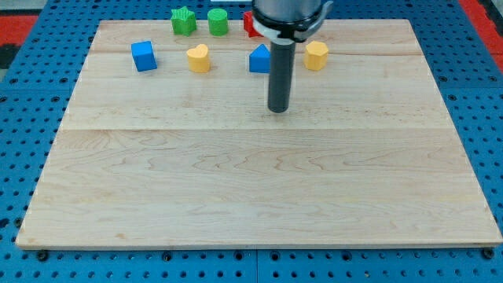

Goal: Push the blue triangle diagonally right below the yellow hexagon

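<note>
Near table [259,196]: bare wood from the view's bottom edge up to my tip; nothing stands on it.
My tip [278,110]: the rod's lower end sits on the table just below the back row of blocks, near the blue triangle and toward the view's bottom from it, apart from every block.
Pincer: I have none, only this rod, so nothing opens, closes or is held.
Blue triangle [258,60]: the task's block, partly hidden behind my rod at the rod's left side; whether the rod touches it I cannot tell, since the shaft covers its right edge.
Yellow hexagon [316,56]: just right of the rod, level with the triangle, near it.
Yellow heart [198,58]: left of the triangle, same row.
Blue cube [144,56]: further left, well apart.
Far row: green star [183,20], green cylinder [218,22], and a red block [249,23] mostly hidden by the arm.
Goal, as I judge it: the triangle belongs lower right of the hexagon, so it must travel down and rightward past it.
Risk: I stand on the wrong side; pushing from here would drive the triangle toward the red block.
Risk: an off-centre shove could spin it into the hexagon and shift my reference.
</note>
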